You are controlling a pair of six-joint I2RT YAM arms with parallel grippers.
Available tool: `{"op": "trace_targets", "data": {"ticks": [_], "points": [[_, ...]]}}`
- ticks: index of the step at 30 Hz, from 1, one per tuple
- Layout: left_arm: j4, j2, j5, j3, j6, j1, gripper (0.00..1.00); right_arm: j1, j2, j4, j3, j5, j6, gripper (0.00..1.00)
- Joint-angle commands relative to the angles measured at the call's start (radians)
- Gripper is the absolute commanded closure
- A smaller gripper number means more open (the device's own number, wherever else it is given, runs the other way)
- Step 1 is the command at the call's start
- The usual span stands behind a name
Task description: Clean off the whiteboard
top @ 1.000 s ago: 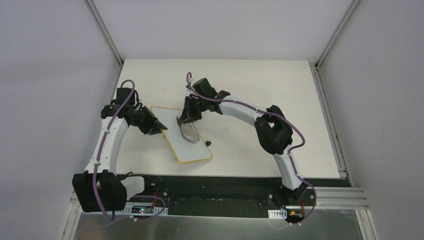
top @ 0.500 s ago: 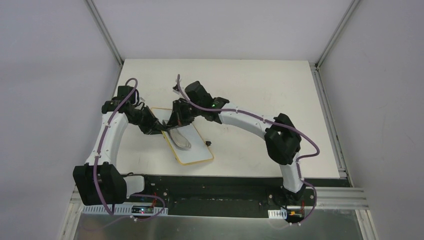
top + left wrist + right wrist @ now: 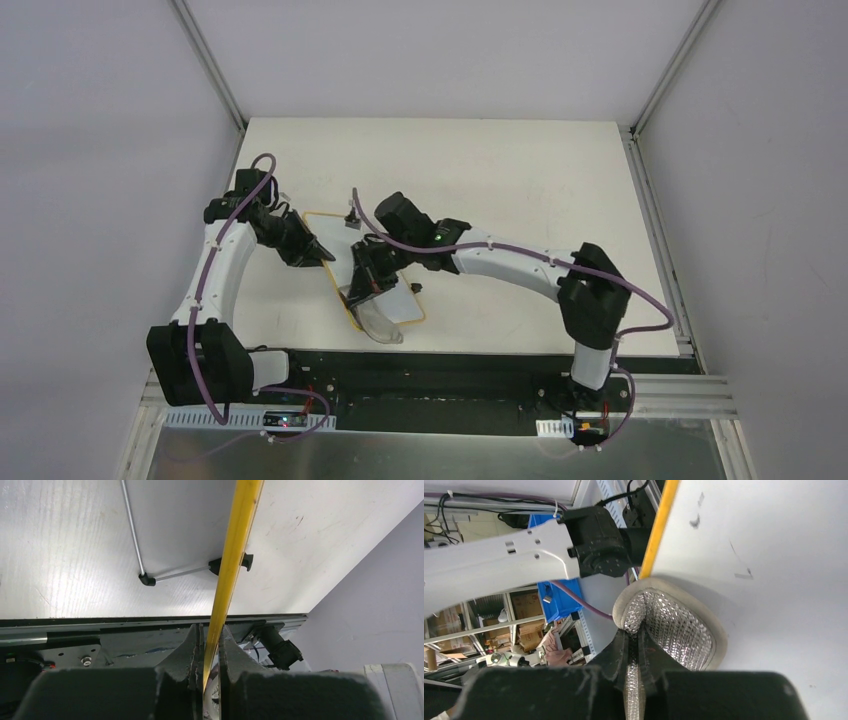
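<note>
Yellow edging rimmed the small whiteboard (image 3: 405, 305), which lay at a slant on the near left part of the white table (image 3: 520, 170), between the two arms. From where I stood, the left gripper (image 3: 324, 255) had the board by its left edge. The close view from that wrist showed the thin yellowish rim of the whiteboard (image 3: 235, 555) edge-on, pinched between the two dark fingers of the left gripper (image 3: 210, 637). Just beside the rim was a small black foot (image 3: 245, 560). A thin metal rod (image 3: 176, 572) with black ends ran off from it across the table.

The right arm reached over the board from the other side. The right gripper (image 3: 363, 290) was clamped on a grey pad (image 3: 378, 325), which sat at the board's near corner and hung a little past the rim. In that wrist's view the fingers of the right gripper (image 3: 636, 642) squeezed the middle of the pad (image 3: 679, 630), silvery mesh with a pale border, and its face pressed flat against the whiteboard (image 3: 784, 595). The white surface there looked almost bare, with only a few faint dark marks (image 3: 695, 521) near the rim.
</note>
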Motion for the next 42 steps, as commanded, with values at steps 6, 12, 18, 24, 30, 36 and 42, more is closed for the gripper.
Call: {"op": "trace_targets", "data": {"ticks": [6, 12, 18, 24, 30, 36, 42], "points": [[0.072, 0.012, -0.069, -0.05, -0.048, -0.018, 1.0, -0.024, 0.354, -0.17, 0.441, 0.031, 0.047, 1.0], [0.088, 0.006, -0.068, -0.069, -0.057, -0.021, 1.0, -0.043, 0.374, -0.163, 0.426, 0.052, 0.01, 1.0], [0.097, -0.004, -0.066, -0.068, -0.068, -0.022, 1.0, -0.087, 0.379, -0.101, 0.349, 0.017, 0.037, 1.0], [0.085, -0.003, -0.074, -0.064, -0.058, -0.022, 1.0, -0.043, 0.244, 0.003, 0.077, -0.08, -0.016, 1.0], [0.098, 0.008, -0.069, -0.058, -0.067, -0.021, 1.0, 0.057, 0.121, -0.062, -0.09, -0.036, -0.114, 1.0], [0.087, 0.01, -0.077, -0.048, -0.068, -0.021, 1.0, 0.076, 0.111, -0.153, 0.05, -0.003, -0.168, 1.0], [0.084, 0.01, -0.081, -0.053, -0.073, -0.022, 1.0, 0.075, 0.21, -0.181, 0.305, -0.031, -0.173, 1.0]]}}
